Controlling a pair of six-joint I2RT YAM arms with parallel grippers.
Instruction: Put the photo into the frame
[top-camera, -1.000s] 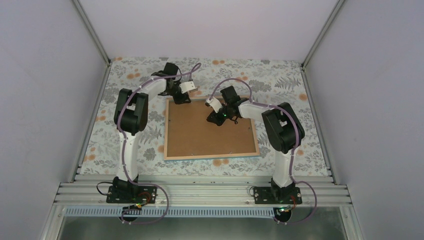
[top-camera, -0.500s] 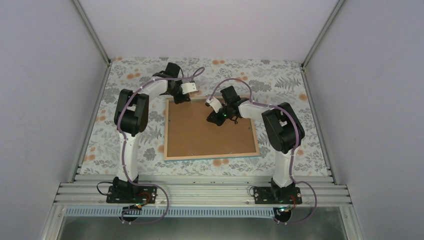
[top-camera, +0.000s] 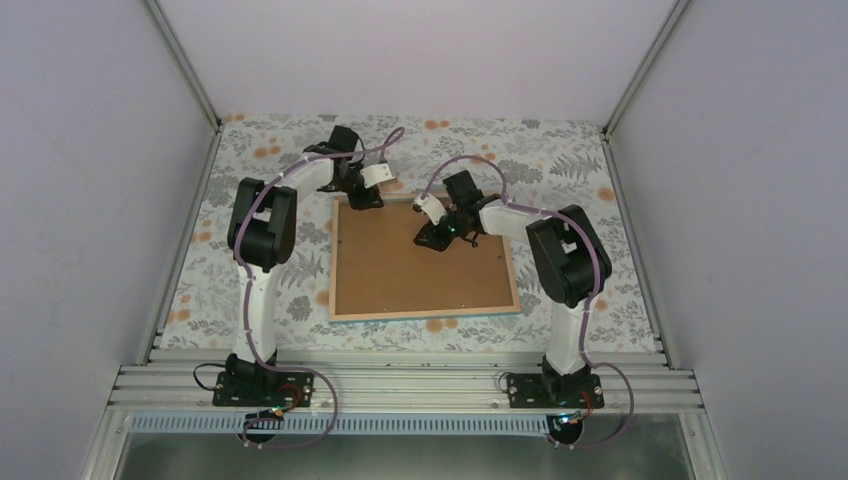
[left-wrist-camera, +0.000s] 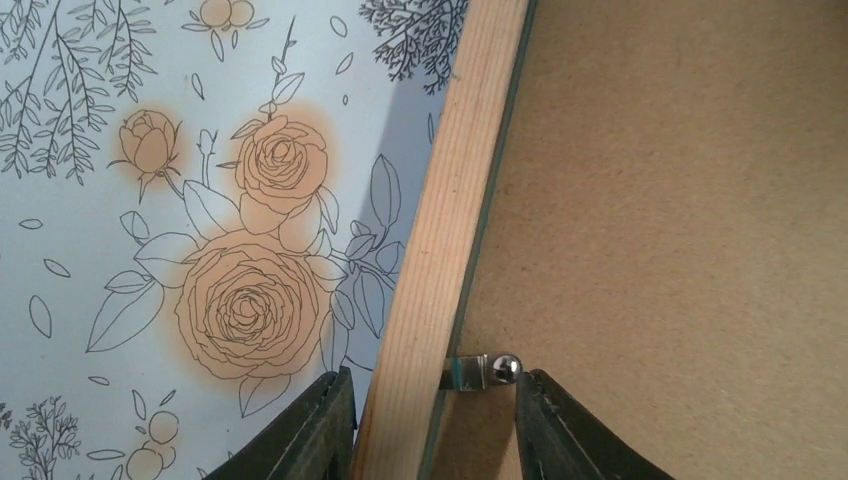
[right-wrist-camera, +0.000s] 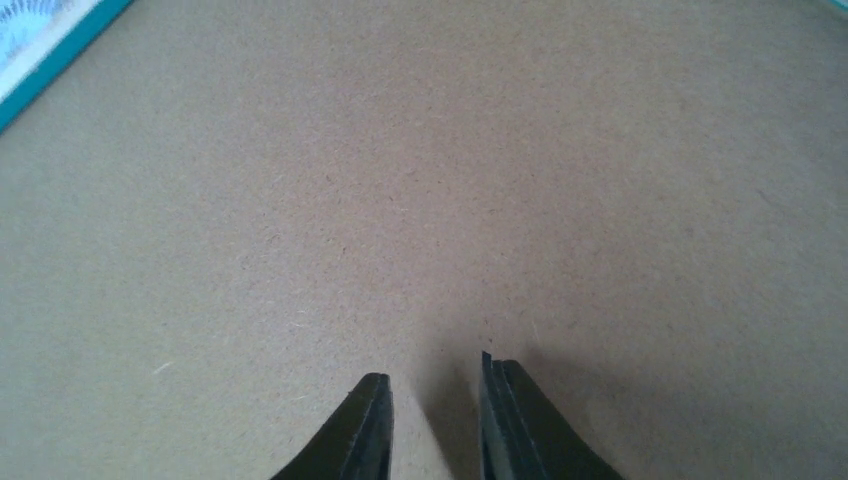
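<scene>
Left fingers (left-wrist-camera: 312, 440) stand part-open astride the rail of the face-down frame (left-wrist-camera: 440, 250) and its metal clip (left-wrist-camera: 480, 371), right fingers (right-wrist-camera: 366, 430) narrow and empty close over the backing board (right-wrist-camera: 400, 200) (photo unseen, presumably beneath): fastening judged in hand, next pressing the clip flat.

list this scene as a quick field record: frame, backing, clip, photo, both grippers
frame: lies flat on the floral tablecloth, wood back up
backing board: brown, sitting inside the frame
metal clip: at the frame's inner edge, reaching onto the board
photo: not visible in any view
left gripper: open, fingers straddling the frame's wood rail and the clip, near the far left corner
right gripper: fingers slightly apart, nothing between them, over the bare board
</scene>
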